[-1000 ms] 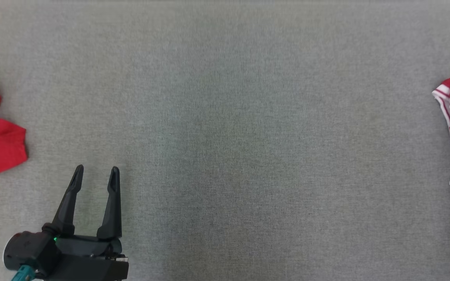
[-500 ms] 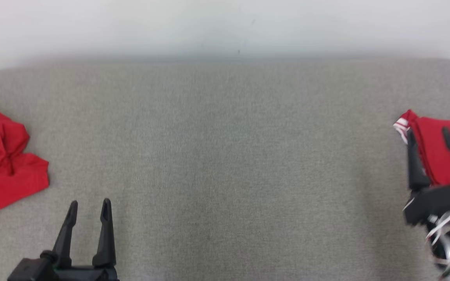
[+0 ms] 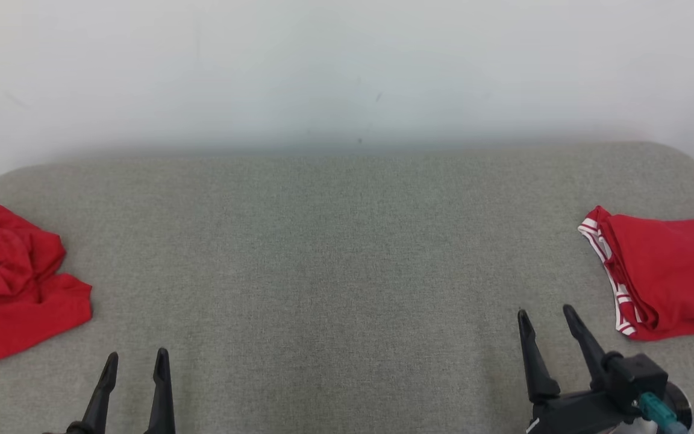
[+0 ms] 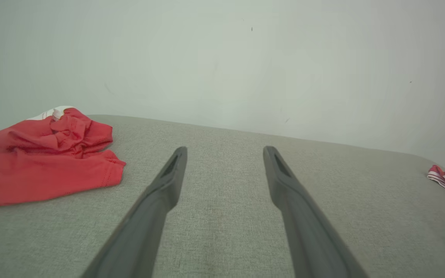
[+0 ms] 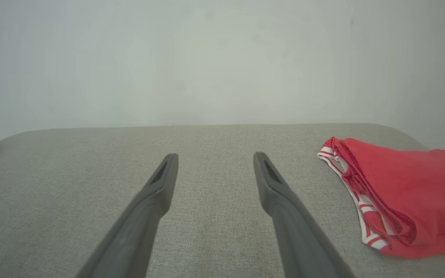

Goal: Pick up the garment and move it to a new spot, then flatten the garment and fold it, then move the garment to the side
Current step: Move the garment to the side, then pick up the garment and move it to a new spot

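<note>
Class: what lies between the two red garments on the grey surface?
Nothing: between the crumpled garment and the folded garment, the head view shows bare grey surface.

My left gripper [image 3: 137, 357] and right gripper [image 3: 546, 313] hover low on either side, jaws spread wide, pointing forward, both empty.

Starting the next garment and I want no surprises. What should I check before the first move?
1. Left gripper open, nothing between its fingers: ok.
2. Right gripper open, holding nothing: ok.
3. Crumpled red garment on the robot's left, apart from the left gripper: ok.
4. Folded red garment with white stripes set aside on the right: ok.
5. Room on the grey surface between them for flattening: ok.
6. Crumpled garment wholly on the surface: cannot tell, it runs past the head view's edge.
</note>
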Controlling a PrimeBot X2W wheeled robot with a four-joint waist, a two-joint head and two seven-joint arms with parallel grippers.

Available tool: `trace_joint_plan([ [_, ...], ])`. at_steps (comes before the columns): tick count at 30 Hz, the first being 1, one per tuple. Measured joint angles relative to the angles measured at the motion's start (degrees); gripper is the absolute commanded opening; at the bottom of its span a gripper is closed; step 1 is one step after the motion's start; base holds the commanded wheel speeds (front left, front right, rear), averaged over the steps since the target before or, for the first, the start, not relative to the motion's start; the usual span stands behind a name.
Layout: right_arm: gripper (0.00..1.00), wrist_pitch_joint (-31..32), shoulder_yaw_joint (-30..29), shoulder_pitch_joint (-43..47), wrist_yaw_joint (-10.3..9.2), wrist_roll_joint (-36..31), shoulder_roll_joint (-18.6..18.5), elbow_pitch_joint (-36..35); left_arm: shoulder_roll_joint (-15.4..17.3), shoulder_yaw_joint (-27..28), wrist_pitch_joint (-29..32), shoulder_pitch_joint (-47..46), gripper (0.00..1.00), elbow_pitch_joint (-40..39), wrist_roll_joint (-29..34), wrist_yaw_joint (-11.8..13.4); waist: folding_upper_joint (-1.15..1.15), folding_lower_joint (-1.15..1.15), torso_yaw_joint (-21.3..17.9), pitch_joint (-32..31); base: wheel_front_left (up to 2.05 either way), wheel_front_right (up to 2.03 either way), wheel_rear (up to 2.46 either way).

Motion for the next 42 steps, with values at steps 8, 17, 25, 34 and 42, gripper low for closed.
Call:
trace_joint_plan([
  [8, 1.00, -1.60, -0.59, 0.62, 0.00, -1.26, 1.47, 2.16, -0.11, 0.75, 0.00, 1.31, 1.00, 1.02, 0.84, 0.00, 0.01, 0.01, 0.96, -1.29, 0.00, 0.00, 0.00],
  [17, 1.00, -2.11, -1.41, 0.46, 0.00, -1.75, 1.93, 2.47, -0.04, 0.71, 0.00, 1.03, 1.00, 0.98, 0.84, 0.00, 0.01, 0.01, 2.26, -0.99, 0.00, 0.00, 0.00],
  [25, 1.00, -2.29, -1.02, 0.74, 0.00, -1.37, 2.04, 2.91, 0.27, 0.53, 0.00, 0.51, 1.00, 1.21, 0.85, 0.00, 0.01, 0.02, 4.77, -1.31, 0.00, 0.00, 0.00],
  [34, 1.00, -2.00, 0.18, 1.77, 0.00, -0.79, 2.09, 2.53, 0.67, 0.41, 0.00, 0.42, 1.00, 1.60, 0.84, -0.02, 0.01, 0.02, 11.86, -1.65, 0.00, 0.00, 0.00],
  [42, 1.00, -1.67, 2.05, 1.67, 0.00, -0.29, 2.10, 2.42, 0.77, 2.21, 0.01, 2.10, 1.00, 1.32, 0.82, -0.03, 0.01, 0.02, 21.16, -1.82, 0.00, 0.00, 0.00],
])
